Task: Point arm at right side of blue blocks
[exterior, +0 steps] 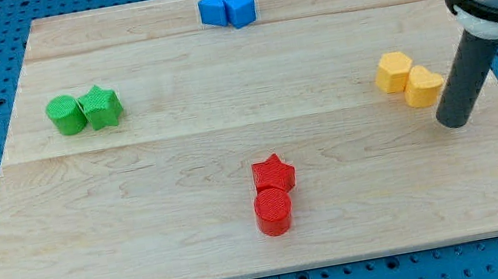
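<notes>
Two blue blocks sit touching at the view's top centre: a blue block (213, 9) on the left and a blue cube (240, 8) on the right. My tip (455, 121) rests on the board at the view's right, just to the lower right of the yellow blocks. It is far from the blue blocks, well to their right and below them.
Two yellow blocks (408, 78) touch each other just left of my tip. A green cylinder (66, 115) and green star (101, 106) sit at the view's left. A red star (273, 173) and red cylinder (274, 210) sit at the bottom centre. The wooden board (141, 218) ends just right of my tip.
</notes>
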Robot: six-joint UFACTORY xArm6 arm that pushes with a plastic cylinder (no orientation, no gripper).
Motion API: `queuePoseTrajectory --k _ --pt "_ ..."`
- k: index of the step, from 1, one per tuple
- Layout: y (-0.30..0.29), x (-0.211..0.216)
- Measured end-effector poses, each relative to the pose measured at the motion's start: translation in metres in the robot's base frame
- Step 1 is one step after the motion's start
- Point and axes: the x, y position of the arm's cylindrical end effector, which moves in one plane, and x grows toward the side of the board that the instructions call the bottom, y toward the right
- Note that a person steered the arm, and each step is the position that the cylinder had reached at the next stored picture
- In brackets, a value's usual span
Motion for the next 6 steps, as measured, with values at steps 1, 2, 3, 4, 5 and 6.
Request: queuePoseTrajectory --k 1,2,3,4,5,6 --pt "0.000 0.000" --pt "-0.009 0.021" --pt "-0.052 0.038" --pt "-0.132 -0.002" --pt "-0.143 -0.080" --pt "-0.172 -0.140"
